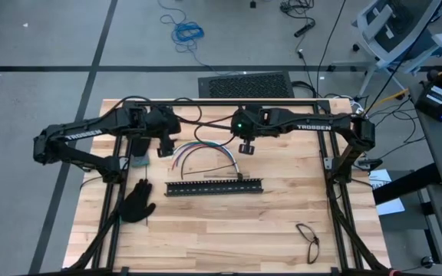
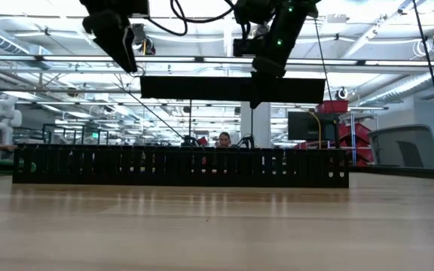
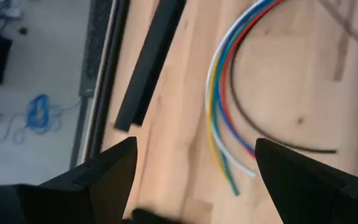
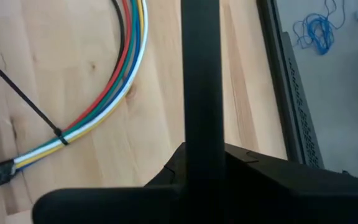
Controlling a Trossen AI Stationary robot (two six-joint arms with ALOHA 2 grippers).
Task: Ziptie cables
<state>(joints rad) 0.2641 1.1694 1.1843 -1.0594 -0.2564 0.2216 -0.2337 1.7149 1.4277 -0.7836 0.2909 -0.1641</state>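
The cables [image 1: 204, 150], a bundle of red, blue, white, yellow and green wires, lie in an arc on the table's far half. A thin dark ziptie [image 4: 59, 135] is looped round them near one end, its tail [image 4: 14, 87] slanting away over the wood. My left gripper [image 3: 196, 149] hovers open above the cables' other ends [image 3: 225, 165], touching nothing. My right gripper [image 1: 245, 147] hangs above the arc's right end, shut on a flat black bar [image 2: 232, 88] that floats level in the air. My right gripper holds the flat black bar [image 4: 201, 134] between its two fingers, which slant down from above. In the low view the hold sits right of the bar's middle [image 2: 266, 84]. A fingertip shows in front of the bar, reaching just below it. The bar hangs level, lifted clear of the table.
A long black slotted bar [image 1: 215, 186] lies across the table's middle, just near of the cables. A black glove [image 1: 138, 201] rests at the near left, and a thin dark loop [image 1: 308, 239] lies at the near right. The frame's rail [image 1: 206, 100] runs along the far edge.
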